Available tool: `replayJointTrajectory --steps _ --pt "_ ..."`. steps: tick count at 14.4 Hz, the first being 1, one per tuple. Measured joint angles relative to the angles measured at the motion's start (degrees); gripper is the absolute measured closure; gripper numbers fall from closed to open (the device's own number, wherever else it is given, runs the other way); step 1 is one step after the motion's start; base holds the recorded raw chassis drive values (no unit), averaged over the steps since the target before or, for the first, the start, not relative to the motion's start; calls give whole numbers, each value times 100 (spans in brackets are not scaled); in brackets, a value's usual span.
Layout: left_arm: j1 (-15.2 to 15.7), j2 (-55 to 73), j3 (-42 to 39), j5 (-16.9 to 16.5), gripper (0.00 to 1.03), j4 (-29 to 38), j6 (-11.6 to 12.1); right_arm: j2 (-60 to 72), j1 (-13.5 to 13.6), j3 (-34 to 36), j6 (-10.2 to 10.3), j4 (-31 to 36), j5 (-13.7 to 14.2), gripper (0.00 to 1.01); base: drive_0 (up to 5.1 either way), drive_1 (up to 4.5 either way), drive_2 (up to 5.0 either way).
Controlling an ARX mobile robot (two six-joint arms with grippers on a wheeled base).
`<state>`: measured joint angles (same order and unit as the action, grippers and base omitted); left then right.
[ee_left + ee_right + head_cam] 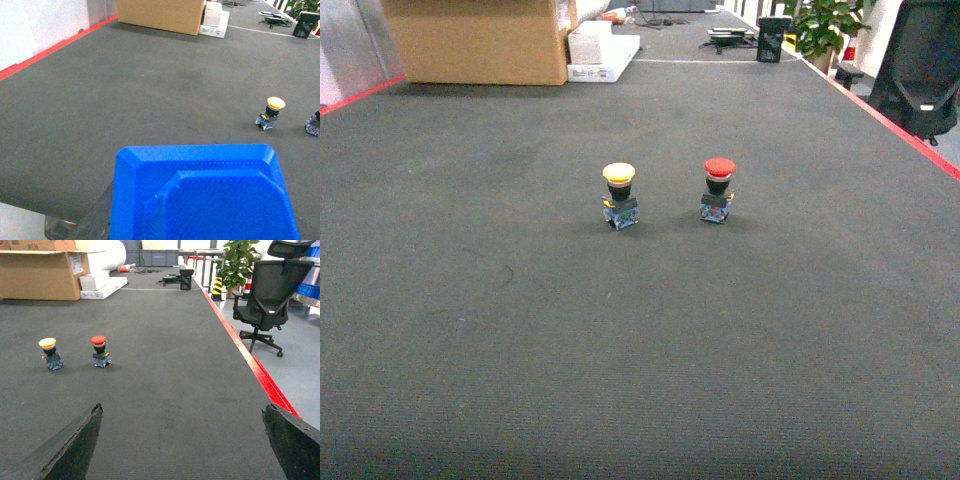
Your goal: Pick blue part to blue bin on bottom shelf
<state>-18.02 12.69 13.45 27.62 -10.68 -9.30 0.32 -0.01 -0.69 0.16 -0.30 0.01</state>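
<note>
Seemingly the carrying step is in hand: a blue part [205, 195] fills the left wrist view's foreground, though a grip cannot be confirmed. The right gripper [182, 440] is spread wide, empty. No shelf is seen; it must be found next.

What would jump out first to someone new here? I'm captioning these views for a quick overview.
Two push-buttons standing side by side on the dark carpeted tabletop: the yellow-capped push-button on the left of the head view, the red-capped push-button on the right. In the left wrist view a bright blue plastic shape fills the lower frame. A large cardboard box sits far back on the left.
</note>
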Motion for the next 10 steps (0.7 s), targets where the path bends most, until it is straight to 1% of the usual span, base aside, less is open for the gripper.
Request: replayJointTrajectory --steps 10 --pt "0 0 0 0 60 0 0 0 0 0 0 0 -2 3 0 0 0"
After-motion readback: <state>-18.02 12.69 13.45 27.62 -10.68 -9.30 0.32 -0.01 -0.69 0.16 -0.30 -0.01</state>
